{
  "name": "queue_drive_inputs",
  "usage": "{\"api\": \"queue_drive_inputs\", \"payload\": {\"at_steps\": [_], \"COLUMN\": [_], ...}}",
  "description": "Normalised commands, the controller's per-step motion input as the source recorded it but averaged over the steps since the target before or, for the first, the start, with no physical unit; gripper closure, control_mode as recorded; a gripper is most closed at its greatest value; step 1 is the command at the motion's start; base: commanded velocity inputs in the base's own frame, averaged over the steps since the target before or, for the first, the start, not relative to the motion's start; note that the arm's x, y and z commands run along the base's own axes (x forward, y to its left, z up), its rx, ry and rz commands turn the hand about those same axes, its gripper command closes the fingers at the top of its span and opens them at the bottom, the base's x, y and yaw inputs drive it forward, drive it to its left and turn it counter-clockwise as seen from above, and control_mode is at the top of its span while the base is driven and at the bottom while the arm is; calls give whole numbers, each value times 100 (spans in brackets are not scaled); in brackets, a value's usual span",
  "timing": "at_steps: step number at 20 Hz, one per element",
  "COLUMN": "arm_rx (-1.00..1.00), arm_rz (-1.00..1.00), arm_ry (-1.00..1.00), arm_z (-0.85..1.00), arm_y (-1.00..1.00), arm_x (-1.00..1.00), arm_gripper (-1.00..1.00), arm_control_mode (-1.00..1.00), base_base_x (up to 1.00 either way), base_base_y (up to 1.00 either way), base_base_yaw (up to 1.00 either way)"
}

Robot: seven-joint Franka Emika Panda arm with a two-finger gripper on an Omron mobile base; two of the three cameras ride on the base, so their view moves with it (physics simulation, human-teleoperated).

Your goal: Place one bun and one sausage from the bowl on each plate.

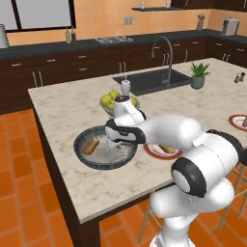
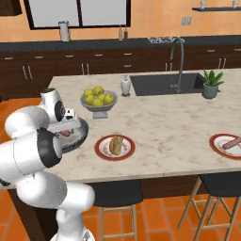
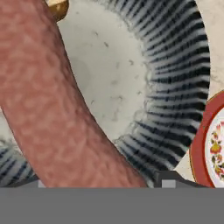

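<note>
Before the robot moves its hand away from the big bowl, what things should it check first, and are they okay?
1. Gripper is above the bowl: ok.
2. Sausage sits right at the fingers, close up in the hand view: ok.
3. Fingers truly squeezing the sausage: cannot tell.
4. Near plate already has a bun and needs a sausage: ok.
5. Far plate already has a sausage: ok.
6. A bun is left in the bowl for the far plate: ok.

bright even rendered light, soft shadows, slightly blurry
</note>
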Motion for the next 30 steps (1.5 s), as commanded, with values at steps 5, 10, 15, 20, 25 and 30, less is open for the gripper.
{"api": "queue_drive_inputs", "payload": {"at_steps": [5, 10, 15, 20, 25, 30], "arm_rx": [12, 9, 1, 0, -1, -1], "arm_rz": [-41, -47, -20, -5, -6, 0], "arm_ry": [-17, 0, 11, 7, 3, 0], "arm_z": [75, -3, -51, -48, -35, -1], "arm_y": [-100, -100, -45, -28, -26, 2], "arm_x": [0, 0, 7, 32, 33, 5], "arm_gripper": [100, 100, 100, 100, -100, -100], "arm_control_mode": [-100, -100, -100, -100, -100, -100], "base_base_x": [0, 0, 0, 0, 0, 0], "base_base_y": [0, 0, 0, 0, 0, 0], "base_base_yaw": [0, 0, 0, 0, 0, 0]}}
